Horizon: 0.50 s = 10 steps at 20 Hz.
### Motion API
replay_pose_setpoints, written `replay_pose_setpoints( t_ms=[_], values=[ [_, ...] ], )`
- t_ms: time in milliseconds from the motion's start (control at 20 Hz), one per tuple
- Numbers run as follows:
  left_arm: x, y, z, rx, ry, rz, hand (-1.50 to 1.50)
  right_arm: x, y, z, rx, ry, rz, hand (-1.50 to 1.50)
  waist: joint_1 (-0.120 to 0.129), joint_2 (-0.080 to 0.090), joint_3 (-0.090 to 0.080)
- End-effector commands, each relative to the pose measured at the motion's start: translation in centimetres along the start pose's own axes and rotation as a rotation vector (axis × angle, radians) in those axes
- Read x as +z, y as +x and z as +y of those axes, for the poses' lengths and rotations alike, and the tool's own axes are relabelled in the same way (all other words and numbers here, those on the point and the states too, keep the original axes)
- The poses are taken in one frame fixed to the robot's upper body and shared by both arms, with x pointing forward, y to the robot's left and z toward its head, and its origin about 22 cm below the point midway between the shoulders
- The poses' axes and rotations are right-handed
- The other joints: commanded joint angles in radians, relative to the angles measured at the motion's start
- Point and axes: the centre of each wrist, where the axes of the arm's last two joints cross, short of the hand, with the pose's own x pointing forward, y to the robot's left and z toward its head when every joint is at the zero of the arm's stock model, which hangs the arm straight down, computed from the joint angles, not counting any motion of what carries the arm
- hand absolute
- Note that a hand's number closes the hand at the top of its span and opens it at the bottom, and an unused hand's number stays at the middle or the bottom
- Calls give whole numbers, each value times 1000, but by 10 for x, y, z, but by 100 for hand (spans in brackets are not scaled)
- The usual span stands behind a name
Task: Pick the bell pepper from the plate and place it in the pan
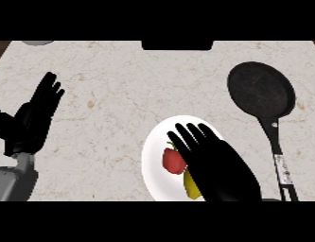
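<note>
A red and yellow bell pepper [174, 161] lies on a white plate [158, 146] near the counter's front edge. My right hand [215, 163] hovers over the plate with straight fingers, covering the pepper's right side and much of the plate. Whether it touches the pepper I cannot tell. A black pan [261, 92] with a long handle [280, 156] lies to the right of the plate, its round part farther back. My left hand [34, 118] rests open at the left edge, fingers up.
A dark object [177, 45] sits at the counter's back edge, and a grey round thing [38, 42] shows at the back left. The counter [118, 85] is pale marble, with dark wood beyond its side edges.
</note>
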Motion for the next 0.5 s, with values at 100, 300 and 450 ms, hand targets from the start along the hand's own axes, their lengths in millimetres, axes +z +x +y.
replay_pose_setpoints(
  t_ms=[100, 300, 450],
  values=[
    [6, -9, -2, 10, 13, 4, 0, -8, 32, -2, 202, 7, 112, -150, 0, -1, 0],
    [-6, -5, 6, -1, 26, -23, 0, -5, 42, 16, 227, -8, 144, -150, -10, -1, 0],
    [-6, -8, 14, 3, 13, -4, 0, -1, 58, 13, 190, -26, 118, -150, -9, 0, 1]
  ],
)
